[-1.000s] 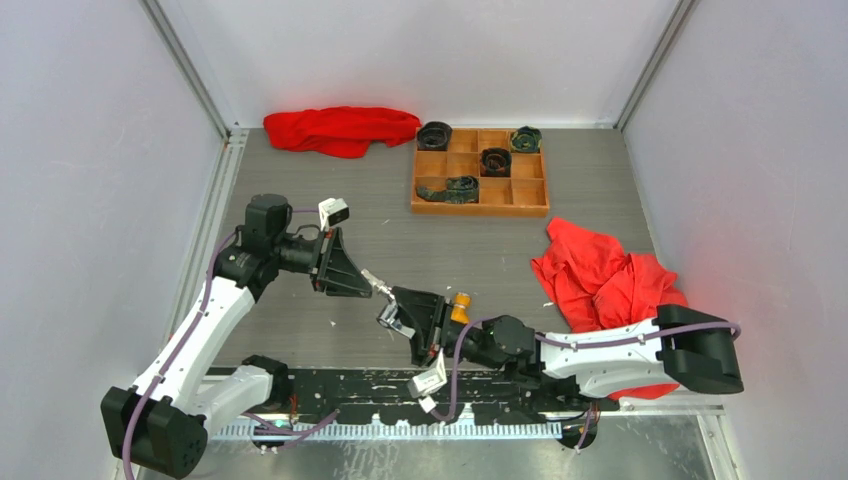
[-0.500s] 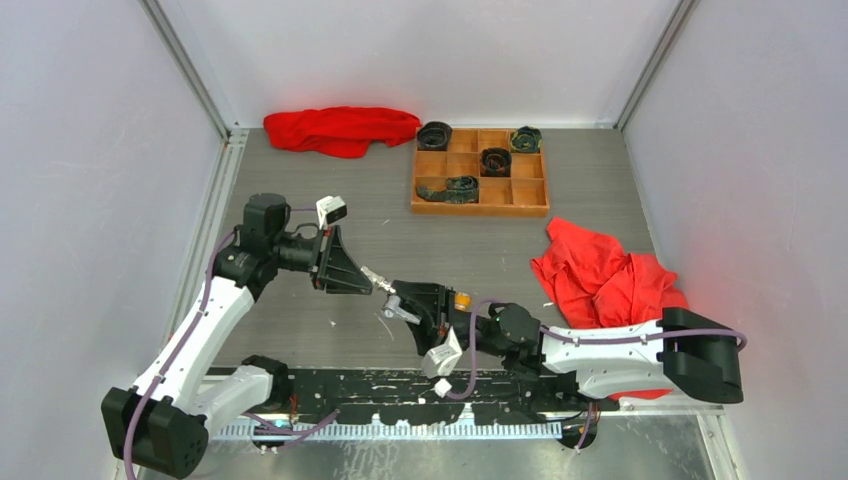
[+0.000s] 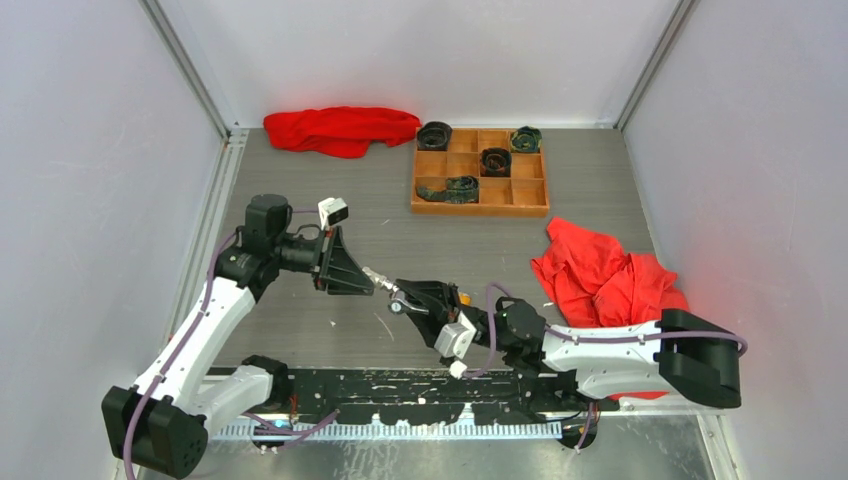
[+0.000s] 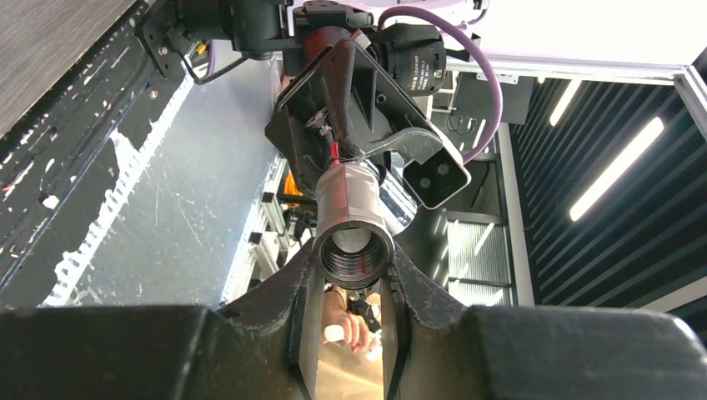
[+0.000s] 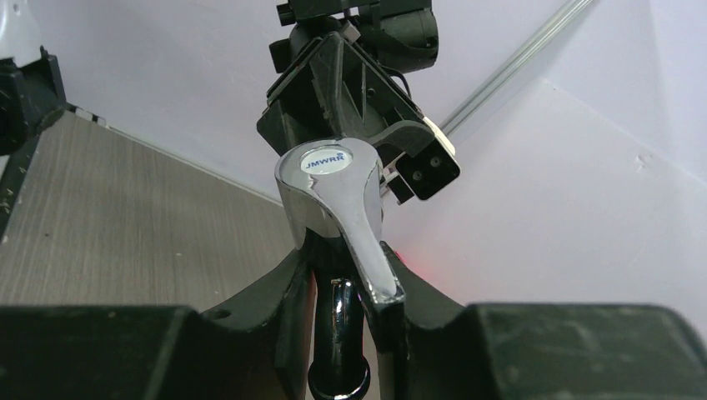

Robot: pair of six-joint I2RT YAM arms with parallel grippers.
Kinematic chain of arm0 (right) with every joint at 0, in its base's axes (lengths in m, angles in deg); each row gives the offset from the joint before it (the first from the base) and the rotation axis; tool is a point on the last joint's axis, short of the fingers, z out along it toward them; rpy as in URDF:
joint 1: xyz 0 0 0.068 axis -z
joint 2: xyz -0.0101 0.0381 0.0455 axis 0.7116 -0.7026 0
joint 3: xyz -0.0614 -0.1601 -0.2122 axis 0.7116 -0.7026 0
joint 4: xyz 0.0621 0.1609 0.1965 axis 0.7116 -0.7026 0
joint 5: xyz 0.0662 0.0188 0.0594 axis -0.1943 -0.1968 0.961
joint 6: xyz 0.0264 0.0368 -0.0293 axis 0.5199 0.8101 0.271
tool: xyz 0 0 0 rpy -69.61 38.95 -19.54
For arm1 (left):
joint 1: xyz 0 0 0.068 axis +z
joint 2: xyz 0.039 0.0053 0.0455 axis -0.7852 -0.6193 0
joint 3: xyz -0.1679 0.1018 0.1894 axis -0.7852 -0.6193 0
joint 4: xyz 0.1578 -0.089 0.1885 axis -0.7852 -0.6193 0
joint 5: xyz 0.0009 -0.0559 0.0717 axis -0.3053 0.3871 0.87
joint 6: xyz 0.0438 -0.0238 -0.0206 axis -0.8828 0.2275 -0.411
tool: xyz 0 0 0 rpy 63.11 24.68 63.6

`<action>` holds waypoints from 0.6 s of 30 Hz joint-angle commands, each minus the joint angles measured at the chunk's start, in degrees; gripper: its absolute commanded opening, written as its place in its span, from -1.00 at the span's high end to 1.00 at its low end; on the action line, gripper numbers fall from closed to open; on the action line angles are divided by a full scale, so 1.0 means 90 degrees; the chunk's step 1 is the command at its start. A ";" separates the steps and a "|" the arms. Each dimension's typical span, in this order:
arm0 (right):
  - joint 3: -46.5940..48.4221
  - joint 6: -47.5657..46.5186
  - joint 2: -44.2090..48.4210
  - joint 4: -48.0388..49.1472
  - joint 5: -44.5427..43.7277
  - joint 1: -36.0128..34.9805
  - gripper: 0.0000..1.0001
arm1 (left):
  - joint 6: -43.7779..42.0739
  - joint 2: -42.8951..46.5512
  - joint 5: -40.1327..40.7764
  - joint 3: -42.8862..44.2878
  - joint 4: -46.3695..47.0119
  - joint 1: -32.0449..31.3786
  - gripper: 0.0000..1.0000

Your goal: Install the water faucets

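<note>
The silver water faucet (image 3: 385, 288) spans the gap between both sets of jaws, held above the bench (image 3: 480, 250). The left gripper (image 4: 354, 260) has its jaws clenched on the faucet's threaded open end. Directly opposite, the right gripper (image 5: 346, 260) has its jaws clenched on the faucet body under the chrome handle (image 5: 333, 179). The orange-yellow object (image 3: 462, 297) sits just behind the right jaws, beside that wrist. A compartmented wooden tray (image 3: 500, 208) lies well beyond both jaws.
</note>
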 commanded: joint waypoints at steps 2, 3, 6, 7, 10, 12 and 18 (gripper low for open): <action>0.0088 0.1064 0.0089 0.1292 -0.0313 0.0252 0.99 | 0.0112 0.0186 -0.0262 -0.0098 0.0569 -0.0072 1.00; 0.0084 0.1209 0.0077 0.1335 -0.0289 0.0284 0.99 | 0.0141 0.0186 -0.0229 -0.0116 0.0624 -0.0074 1.00; 0.0081 0.1546 0.0036 0.1436 -0.0150 0.0357 0.99 | 0.0301 0.0212 -0.0124 -0.0208 0.0865 -0.0075 1.00; 0.0092 0.1613 0.0025 0.1446 -0.0103 0.0371 0.99 | 0.0389 0.0222 -0.0077 -0.0248 0.0993 -0.0072 1.00; 0.0095 0.1895 -0.0032 0.1533 0.0046 0.0432 0.99 | 0.0685 0.0296 0.0050 -0.0425 0.1461 -0.0072 1.00; 0.0098 0.2171 -0.0058 0.1644 0.0202 0.0508 0.99 | 0.0835 0.0356 0.0109 -0.0505 0.1715 -0.0077 1.00; 0.0161 0.2976 0.0019 0.1556 0.0809 0.0832 0.99 | 0.0910 0.0467 0.0247 -0.0607 0.2047 -0.0072 1.00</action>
